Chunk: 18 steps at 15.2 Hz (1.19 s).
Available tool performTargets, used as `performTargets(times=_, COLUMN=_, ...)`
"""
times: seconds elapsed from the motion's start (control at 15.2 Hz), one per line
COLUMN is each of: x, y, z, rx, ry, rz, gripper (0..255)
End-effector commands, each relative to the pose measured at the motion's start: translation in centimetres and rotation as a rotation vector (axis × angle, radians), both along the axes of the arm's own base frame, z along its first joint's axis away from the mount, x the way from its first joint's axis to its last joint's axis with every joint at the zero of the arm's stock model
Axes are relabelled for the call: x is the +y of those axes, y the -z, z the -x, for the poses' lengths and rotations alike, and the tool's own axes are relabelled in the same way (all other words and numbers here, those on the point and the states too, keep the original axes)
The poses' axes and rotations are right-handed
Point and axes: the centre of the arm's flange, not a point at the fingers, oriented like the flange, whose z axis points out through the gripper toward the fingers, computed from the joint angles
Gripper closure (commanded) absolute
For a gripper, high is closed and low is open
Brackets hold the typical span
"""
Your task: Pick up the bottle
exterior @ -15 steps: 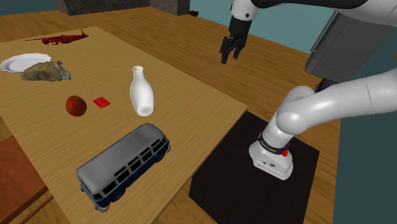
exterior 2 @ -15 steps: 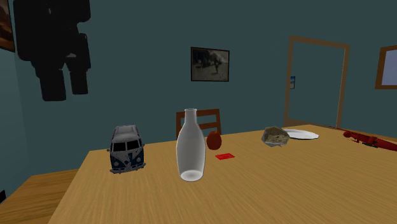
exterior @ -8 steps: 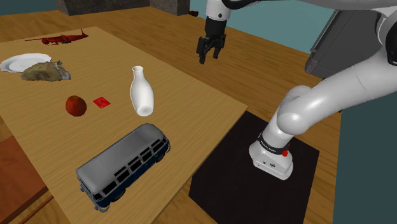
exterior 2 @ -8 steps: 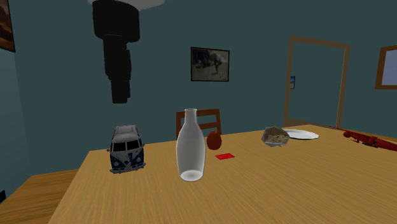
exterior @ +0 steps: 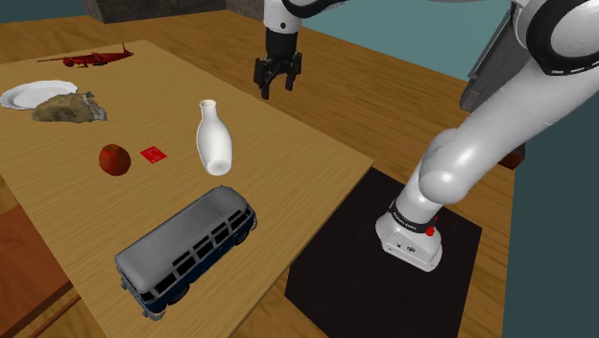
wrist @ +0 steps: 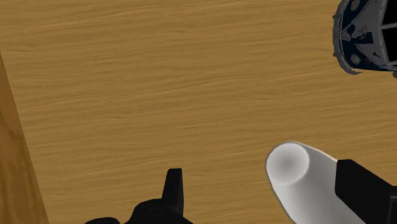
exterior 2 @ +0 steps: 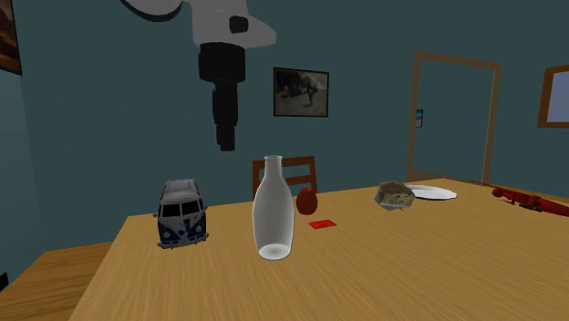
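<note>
A white bottle (exterior: 213, 139) with a narrow neck stands upright on the wooden table (exterior: 288, 154); in the second exterior view the bottle (exterior 2: 273, 212) is in the middle. My black gripper (exterior: 274, 84) hangs in the air, open, above the table and a little up and to the right of the bottle in the shoulder view. In the second exterior view the gripper (exterior 2: 223, 137) is higher than the bottle's mouth and left of it. In the wrist view the bottle's base shows left of the right finger (wrist: 366, 188), untouched, not inside the open gripper (wrist: 257, 172).
A dark toy van (exterior: 187, 250) stands near the table's front edge. A red round fruit (exterior: 114, 159) and a small red card (exterior: 153, 154) lie left of the bottle. Farther left are a rock (exterior: 69, 108), a white plate (exterior: 34, 93) and a red object (exterior: 91, 59).
The gripper has travelled left across the shoulder view, from beyond the table's far edge to above the table near the bottle. It stays open. The bottle has not moved.
</note>
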Motion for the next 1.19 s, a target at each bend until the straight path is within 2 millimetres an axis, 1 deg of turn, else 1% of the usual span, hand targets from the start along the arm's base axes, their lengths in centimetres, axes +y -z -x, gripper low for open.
performTargets(times=0.0, x=1.6, y=0.3, z=-2.1, rx=0.001, ry=-0.001, rz=0.002, gripper=0)
performTargets(times=0.86, x=13.4, y=2.6, z=-14.7, rx=0.006, ry=-0.011, rz=0.015, gripper=0)
performTargets(times=0.92, x=13.8, y=2.7, z=-15.1, rx=0.006, ry=-0.011, rz=0.015, gripper=0)
performTargets(times=1.12, x=13.8, y=4.3, z=-15.1, rx=0.006, ry=-0.011, rz=0.015, gripper=0)
